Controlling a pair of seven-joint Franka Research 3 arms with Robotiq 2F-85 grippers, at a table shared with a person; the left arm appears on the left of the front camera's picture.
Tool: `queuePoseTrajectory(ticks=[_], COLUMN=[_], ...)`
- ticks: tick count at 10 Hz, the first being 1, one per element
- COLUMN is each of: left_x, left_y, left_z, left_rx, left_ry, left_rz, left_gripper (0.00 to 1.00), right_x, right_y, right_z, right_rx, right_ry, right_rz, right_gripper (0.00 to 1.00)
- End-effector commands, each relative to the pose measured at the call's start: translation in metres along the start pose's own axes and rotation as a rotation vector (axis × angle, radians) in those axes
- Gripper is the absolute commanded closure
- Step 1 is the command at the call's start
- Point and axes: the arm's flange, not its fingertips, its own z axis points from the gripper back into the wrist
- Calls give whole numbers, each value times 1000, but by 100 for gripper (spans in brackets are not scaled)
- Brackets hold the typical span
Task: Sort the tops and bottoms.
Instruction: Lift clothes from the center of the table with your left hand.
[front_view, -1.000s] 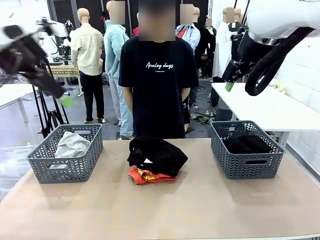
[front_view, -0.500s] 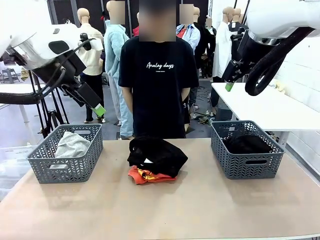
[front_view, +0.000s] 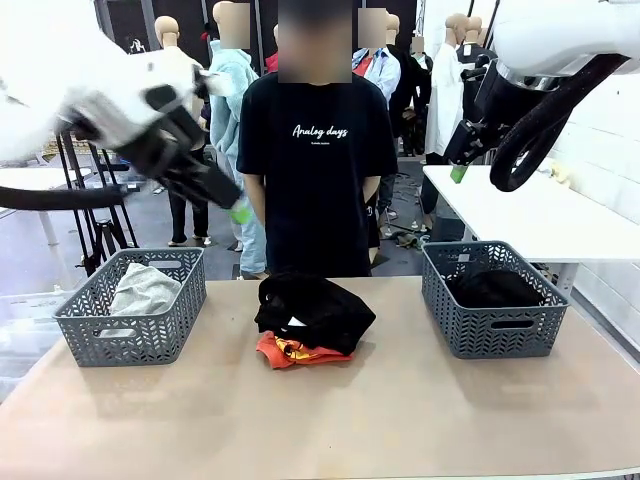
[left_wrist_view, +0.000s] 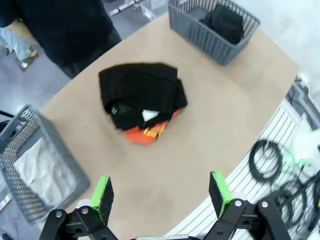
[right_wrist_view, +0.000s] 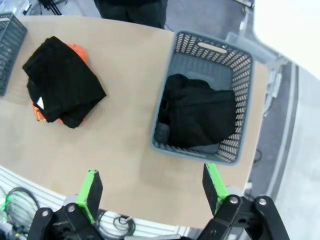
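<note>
Front view, left claw: the left claw (front_view: 240, 213) hangs blurred in the air above the far edge of the tabletop (front_view: 400, 420), between the left basket (front_view: 130, 335) and the person (front_view: 315, 170); one green pad shows.
Front view, right claw: the right claw (front_view: 458, 172) hangs high above the right basket (front_view: 495, 335).
Front view, tops: the grey top (front_view: 145, 290) lies in the left basket by the left edge; the orange-red top (front_view: 290, 351) lies mid-tabletop toward the far edge.
Front view, bottoms: the labelled black bottom (front_view: 315, 308) lies on the orange-red top and covers most of it; the bundled black bottom (front_view: 495, 288) fills the right basket by the right edge.
Left wrist view, claw: released, green pads spread wide, nothing between them, left claw (left_wrist_view: 162, 192) high over the near edge.
Left wrist view, pile: labelled black bottom (left_wrist_view: 142, 92) over orange-red top (left_wrist_view: 142, 135), its yellow print peeking out.
Left wrist view, baskets: grey top (left_wrist_view: 42, 172) in the left basket (left_wrist_view: 65, 160); bundled black bottom (left_wrist_view: 226, 22) in the right basket (left_wrist_view: 200, 35).
Right wrist view, claw: released, right claw (right_wrist_view: 152, 190) spread wide and empty above the near edge.
Right wrist view, basket: bundled black bottom (right_wrist_view: 200, 117) inside the right basket (right_wrist_view: 235, 65), close to the right edge.
Right wrist view, pile: labelled black bottom (right_wrist_view: 62, 82) atop the orange-red top (right_wrist_view: 77, 50), well apart from the basket.
</note>
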Motion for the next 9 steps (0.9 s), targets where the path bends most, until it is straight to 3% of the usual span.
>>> queuePoseTrajectory(ticks=[1, 5, 9], left_x=[34, 56, 35], left_y=[-30, -54, -47], left_z=[-87, -163, -174], left_rx=[-94, 24, -21], left_ry=[-21, 190, 144], left_rz=[109, 219, 188], left_gripper=[0, 0, 0], right_x=[-2, -2, -2], right_y=[-1, -1, -1], right_z=[1, 1, 1], right_rx=[-3, -3, -3], right_ry=[10, 10, 10], right_rz=[-6, -6, -6], right_gripper=[0, 0, 0])
